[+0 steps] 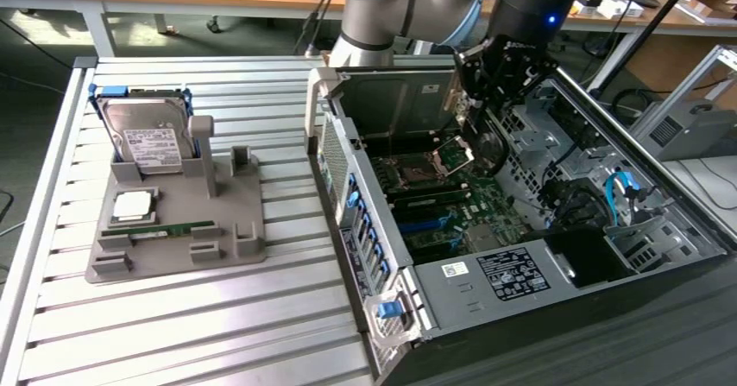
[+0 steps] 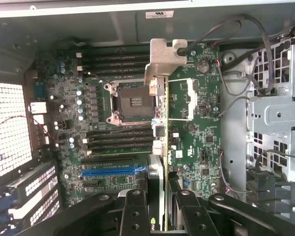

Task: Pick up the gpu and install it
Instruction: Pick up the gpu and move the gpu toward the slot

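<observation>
The gpu [image 2: 161, 123] is seen edge-on as a thin dark card, its silvery bracket [image 2: 162, 59] at the far end. My gripper [image 2: 160, 204] is shut on it, with black fingers [image 2: 134, 209] on either side. The card hangs above the motherboard [image 2: 196, 128], over the area beside the CPU socket [image 2: 132, 101]. In the exterior view the gripper [image 1: 484, 88] is lowered into the open computer case [image 1: 381, 317], and the gpu [image 1: 458, 110] points down toward the motherboard [image 1: 444, 205]. I cannot tell whether the card touches a slot.
A blue expansion slot [image 2: 108, 171] and black memory slots [image 2: 115, 140] lie on the board. Cables and drive cages [image 1: 622, 196] crowd the case's far side. At the exterior view's left, a grey tray [image 1: 173, 248] holds a hard drive [image 1: 150, 140], a CPU [image 1: 133, 205] and a memory stick [image 1: 159, 229].
</observation>
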`<action>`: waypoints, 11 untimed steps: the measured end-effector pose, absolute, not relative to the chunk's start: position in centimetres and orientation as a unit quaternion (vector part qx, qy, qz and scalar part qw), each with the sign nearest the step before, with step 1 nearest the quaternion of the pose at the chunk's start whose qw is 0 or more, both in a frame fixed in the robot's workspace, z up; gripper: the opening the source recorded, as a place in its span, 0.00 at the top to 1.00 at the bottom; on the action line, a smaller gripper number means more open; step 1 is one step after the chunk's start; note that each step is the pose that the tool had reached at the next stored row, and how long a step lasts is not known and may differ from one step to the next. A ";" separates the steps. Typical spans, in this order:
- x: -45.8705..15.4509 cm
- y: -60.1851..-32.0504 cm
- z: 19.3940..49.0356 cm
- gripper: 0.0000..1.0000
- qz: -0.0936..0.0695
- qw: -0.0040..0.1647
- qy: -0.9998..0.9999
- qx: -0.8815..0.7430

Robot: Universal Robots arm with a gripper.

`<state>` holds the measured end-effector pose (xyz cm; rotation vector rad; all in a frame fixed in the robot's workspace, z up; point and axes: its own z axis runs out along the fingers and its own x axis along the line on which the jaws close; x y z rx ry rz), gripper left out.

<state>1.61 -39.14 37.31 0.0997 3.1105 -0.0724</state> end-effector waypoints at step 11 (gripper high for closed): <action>2.1 -39.1 36.8 0.73 -0.027 0.014 0.999 0.032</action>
